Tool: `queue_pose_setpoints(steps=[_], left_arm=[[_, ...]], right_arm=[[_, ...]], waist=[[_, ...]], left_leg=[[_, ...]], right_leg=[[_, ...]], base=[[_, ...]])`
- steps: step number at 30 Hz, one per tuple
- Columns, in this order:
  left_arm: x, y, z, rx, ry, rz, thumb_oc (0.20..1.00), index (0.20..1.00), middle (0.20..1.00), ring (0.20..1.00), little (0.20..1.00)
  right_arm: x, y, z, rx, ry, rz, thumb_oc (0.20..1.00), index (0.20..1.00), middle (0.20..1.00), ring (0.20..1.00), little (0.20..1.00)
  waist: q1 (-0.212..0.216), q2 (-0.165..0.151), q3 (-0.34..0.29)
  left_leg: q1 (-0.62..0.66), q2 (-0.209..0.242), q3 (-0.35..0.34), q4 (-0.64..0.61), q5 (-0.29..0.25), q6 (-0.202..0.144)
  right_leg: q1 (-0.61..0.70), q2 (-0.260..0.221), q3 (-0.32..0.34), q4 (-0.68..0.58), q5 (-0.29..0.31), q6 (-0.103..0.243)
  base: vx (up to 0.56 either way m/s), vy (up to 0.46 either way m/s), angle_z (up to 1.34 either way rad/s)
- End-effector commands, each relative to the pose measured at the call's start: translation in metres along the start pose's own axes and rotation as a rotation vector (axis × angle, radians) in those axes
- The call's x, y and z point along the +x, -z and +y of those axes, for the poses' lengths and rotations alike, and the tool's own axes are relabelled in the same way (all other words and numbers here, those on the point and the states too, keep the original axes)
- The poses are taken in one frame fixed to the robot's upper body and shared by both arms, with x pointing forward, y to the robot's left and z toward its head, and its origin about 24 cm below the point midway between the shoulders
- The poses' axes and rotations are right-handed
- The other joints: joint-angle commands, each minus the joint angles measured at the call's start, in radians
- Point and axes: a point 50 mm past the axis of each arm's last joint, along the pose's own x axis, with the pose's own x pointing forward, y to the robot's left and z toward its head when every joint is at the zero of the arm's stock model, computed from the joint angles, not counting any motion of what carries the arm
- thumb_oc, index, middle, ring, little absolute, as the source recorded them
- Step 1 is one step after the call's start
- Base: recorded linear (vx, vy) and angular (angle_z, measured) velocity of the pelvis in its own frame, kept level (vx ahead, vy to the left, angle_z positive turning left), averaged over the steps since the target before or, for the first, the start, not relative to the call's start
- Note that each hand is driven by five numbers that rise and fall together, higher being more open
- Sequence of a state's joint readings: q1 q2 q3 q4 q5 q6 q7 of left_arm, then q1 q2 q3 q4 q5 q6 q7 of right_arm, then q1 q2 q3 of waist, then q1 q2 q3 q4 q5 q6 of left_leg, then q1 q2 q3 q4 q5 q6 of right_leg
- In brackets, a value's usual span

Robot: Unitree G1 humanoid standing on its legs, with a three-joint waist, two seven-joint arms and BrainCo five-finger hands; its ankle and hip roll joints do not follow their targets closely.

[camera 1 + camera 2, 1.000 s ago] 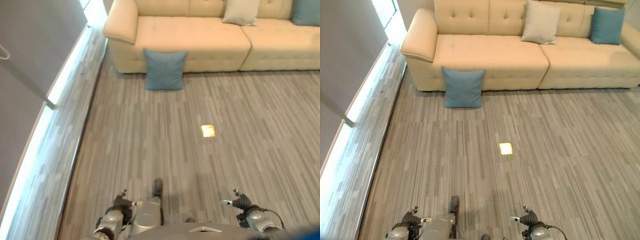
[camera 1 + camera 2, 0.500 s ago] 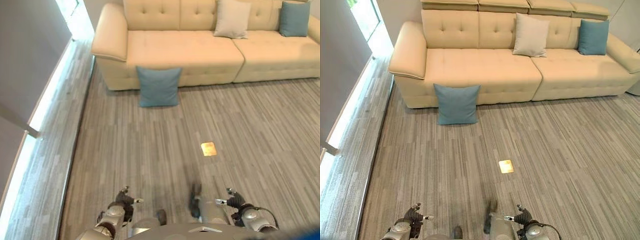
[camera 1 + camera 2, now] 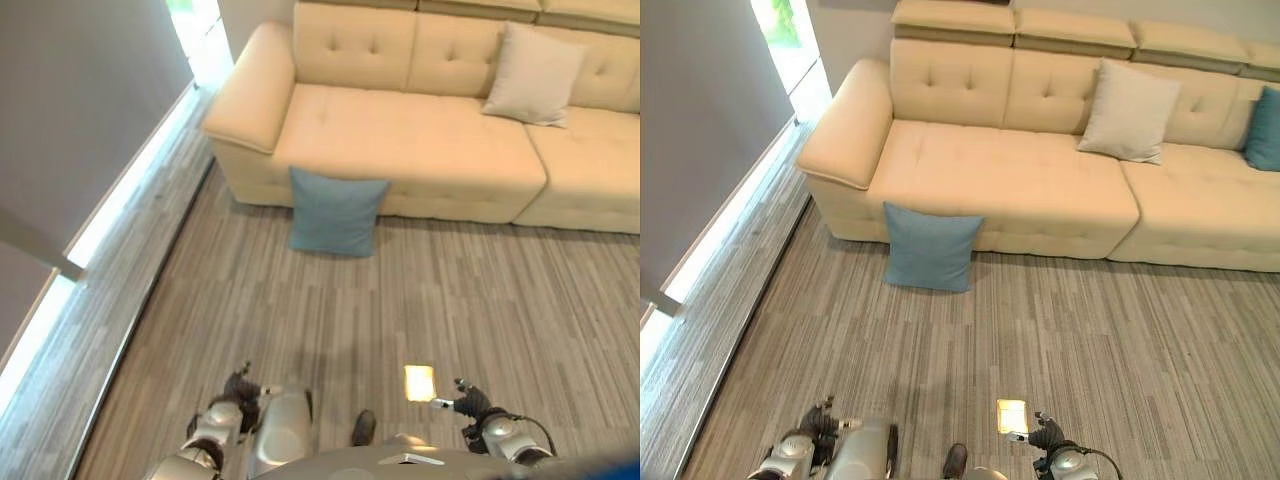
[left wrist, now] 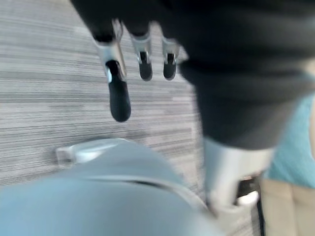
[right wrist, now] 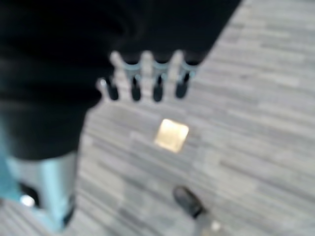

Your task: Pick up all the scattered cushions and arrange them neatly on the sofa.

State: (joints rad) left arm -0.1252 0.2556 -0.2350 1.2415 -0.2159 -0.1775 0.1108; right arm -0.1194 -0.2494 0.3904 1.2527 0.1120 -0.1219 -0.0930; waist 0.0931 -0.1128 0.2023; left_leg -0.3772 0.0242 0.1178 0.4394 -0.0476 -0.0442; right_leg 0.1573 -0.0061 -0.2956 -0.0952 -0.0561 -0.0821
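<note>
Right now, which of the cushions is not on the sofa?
The blue cushion standing on the floor, leaning against the sofa front. The beige cushion and the other blue cushion both sit on the seat.

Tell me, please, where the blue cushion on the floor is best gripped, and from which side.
Probably its top edge, from the front and above: the blue cushion stands upright, leaning on the sofa front, so its top corners are free, its back blocked.

Cream tufted sofa (image 3: 1010, 180), teal cushion (image 3: 930, 249) down front, beige cushion (image 3: 1129, 97) on the seat, grey striped floor (image 3: 1120, 340) with one yellow square (image 3: 1012, 415).
</note>
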Motion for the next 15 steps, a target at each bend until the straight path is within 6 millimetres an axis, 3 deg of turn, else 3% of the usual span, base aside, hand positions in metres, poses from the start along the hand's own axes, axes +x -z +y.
queue_pose_setpoints(steps=[1,3,6,7,10,11,12,13,14,15], left_arm=[[-0.004,0.011,-0.020,0.028,0.054,0.033,1.000,1.000,1.000,1.000,1.000],[-0.006,0.018,-0.017,0.010,0.044,0.058,1.000,1.000,1.000,1.000,1.000],[-0.007,0.022,-0.016,0.029,0.046,0.071,1.000,1.000,1.000,1.000,1.000],[-0.007,0.022,-0.016,0.042,0.049,0.070,1.000,1.000,1.000,1.000,1.000],[-0.005,0.018,-0.015,0.046,0.045,0.053,1.000,1.000,1.000,1.000,1.000],[-0.004,0.013,-0.014,0.049,0.044,0.037,1.000,1.000,1.000,1.000,1.000],[-0.003,0.010,-0.014,0.054,0.045,0.030,1.000,1.000,1.000,1.000,1.000],[-0.003,0.010,-0.014,0.054,0.045,0.030,1.000,1.000,1.000,1.000,1.000],[-0.002,0.008,-0.012,0.066,0.044,0.028,1.000,1.000,1.000,1.000,1.000],[-0.002,0.007,-0.012,0.064,0.047,0.024,1.000,1.000,1.000,1.000,1.000]], right_arm=[[-0.003,0.012,-0.016,-0.014,0.051,0.013,1.000,1.000,1.000,1.000,1.000],[-0.004,0.014,-0.012,-0.018,0.040,0.023,1.000,1.000,1.000,1.000,1.000],[-0.005,0.019,-0.006,-0.029,0.021,0.038,1.000,1.000,1.000,1.000,1.000],[-0.006,0.023,-0.002,-0.027,0.005,0.048,1.000,1.000,1.000,1.000,1.000],[-0.006,0.023,0.001,-0.026,-0.006,0.051,1.000,1.000,1.000,1.000,1.000],[-0.006,0.020,0.001,-0.024,-0.007,0.043,1.000,1.000,1.000,1.000,1.000],[-0.005,0.017,0.001,-0.015,-0.004,0.031,1.000,1.000,1.000,1.000,1.000],[-0.005,0.017,0.001,-0.015,-0.004,0.031,1.000,1.000,1.000,1.000,1.000],[-0.004,0.014,0.000,-0.004,0.001,0.020,1.000,1.000,1.000,1.000,1.000],[-0.004,0.013,0.000,-0.004,0.000,0.015,1.000,1.000,1.000,1.000,1.000]], waist=[[0.016,0.019,-0.006],[0.024,0.023,-0.036],[0.023,0.010,-0.064],[0.025,-0.001,-0.076],[0.023,-0.001,-0.070],[0.011,0.009,-0.056],[-0.002,0.027,-0.048],[-0.002,0.026,-0.048],[-0.028,0.049,-0.037],[-0.043,0.047,-0.025]], left_leg=[[0.155,-0.032,-0.005,-0.301,0.034,0.036],[0.159,-0.019,0.041,-0.385,0.081,0.041],[0.191,-0.037,0.031,-0.394,0.068,0.060],[0.230,-0.058,0.026,-0.397,0.043,0.079],[0.307,-0.091,0.026,-0.407,-0.003,0.123],[0.335,-0.089,0.021,-0.413,-0.011,0.133],[0.358,-0.080,0.009,-0.423,-0.020,0.139],[0.358,-0.081,0.009,-0.423,-0.020,0.139],[0.402,-0.068,-0.014,-0.439,-0.036,0.138],[0.424,-0.073,-0.029,-0.443,-0.043,0.135]], right_leg=[[0.014,-0.024,0.049,0.050,-0.099,0.101],[0.056,-0.015,0.057,0.069,-0.133,0.117],[0.057,-0.033,0.067,0.109,-0.137,0.137],[0.048,-0.063,0.072,0.177,-0.124,0.162],[-0.047,-0.147,0.059,0.424,0.039,0.231],[-0.089,-0.160,0.062,0.526,0.087,0.238],[-0.133,-0.164,0.052,0.603,0.097,0.233],[-0.133,-0.165,0.052,0.604,0.097,0.234],[-0.210,-0.154,0.037,0.638,0.059,0.205],[-0.227,-0.143,0.031,0.610,0.033,0.196]], base=[[0.52,0.090,-0.17],[0.67,0.193,-0.46],[0.40,0.172,-0.40],[0.29,0.184,-0.23],[0.25,0.237,-0.04],[0.17,0.212,0.13],[0.12,0.124,0.32],[0.22,0.118,0.54],[0.24,0.057,0.65],[0.30,0.048,0.45]])
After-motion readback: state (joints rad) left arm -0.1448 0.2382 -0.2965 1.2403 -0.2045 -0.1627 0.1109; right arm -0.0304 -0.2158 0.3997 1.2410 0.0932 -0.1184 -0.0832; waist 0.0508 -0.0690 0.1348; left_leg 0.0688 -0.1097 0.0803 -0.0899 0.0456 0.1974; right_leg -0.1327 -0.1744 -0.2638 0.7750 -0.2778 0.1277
